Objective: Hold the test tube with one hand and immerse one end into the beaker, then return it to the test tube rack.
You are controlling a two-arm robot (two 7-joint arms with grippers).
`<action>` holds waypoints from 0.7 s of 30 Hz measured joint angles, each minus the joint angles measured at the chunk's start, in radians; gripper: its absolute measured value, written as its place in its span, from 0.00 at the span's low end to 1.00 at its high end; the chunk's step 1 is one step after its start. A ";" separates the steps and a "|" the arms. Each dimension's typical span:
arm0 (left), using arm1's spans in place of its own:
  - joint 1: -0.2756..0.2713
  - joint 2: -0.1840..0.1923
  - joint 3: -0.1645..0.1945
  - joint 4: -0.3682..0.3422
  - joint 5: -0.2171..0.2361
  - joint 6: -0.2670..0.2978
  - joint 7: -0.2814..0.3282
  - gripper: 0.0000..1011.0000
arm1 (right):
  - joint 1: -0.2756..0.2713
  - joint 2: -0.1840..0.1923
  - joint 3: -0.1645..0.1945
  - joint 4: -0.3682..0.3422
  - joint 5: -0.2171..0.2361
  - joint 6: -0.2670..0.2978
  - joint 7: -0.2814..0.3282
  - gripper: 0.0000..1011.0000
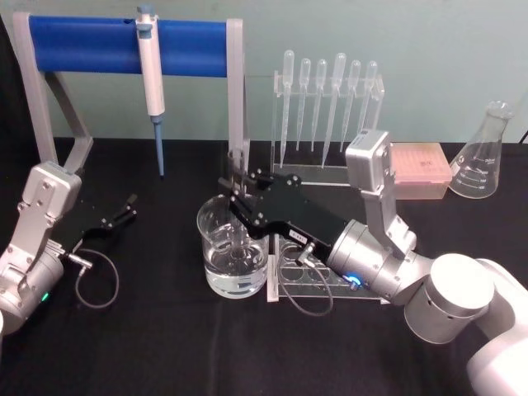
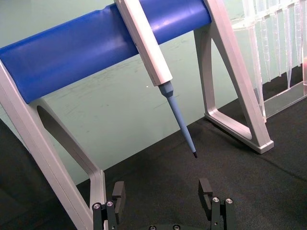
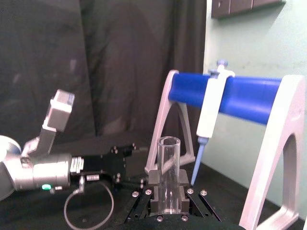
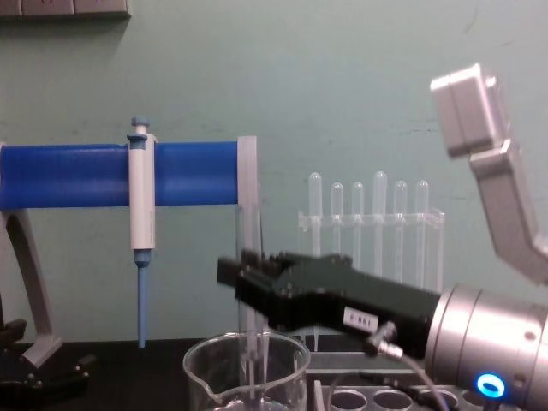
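Note:
My right gripper is shut on the test tube and holds it upright over the beaker. The beaker is wide, clear and partly filled with water. From the chest, the test tube runs down through the right gripper and inside the beaker's rim. I cannot tell whether its rounded end touches the water. In the right wrist view the test tube stands clamped between the fingers. My left gripper is held open above the table at the left, its fingers apart with nothing between them.
A white-and-blue pipettor hangs on a blue-barred stand at the back left. Behind the beaker stands a rack of plastic pipettes. A clear tube rack lies under my right arm. A pink box and a conical flask are at the back right.

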 joint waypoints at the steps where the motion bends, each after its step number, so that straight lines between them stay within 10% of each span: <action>1: 0.000 0.000 0.000 0.000 0.000 0.000 0.000 0.99 | -0.003 0.002 0.007 -0.017 0.003 0.006 -0.001 0.22; 21: 0.000 0.000 0.000 0.000 0.000 0.000 0.000 0.99 | -0.077 0.141 0.143 -0.416 0.070 0.104 -0.076 0.22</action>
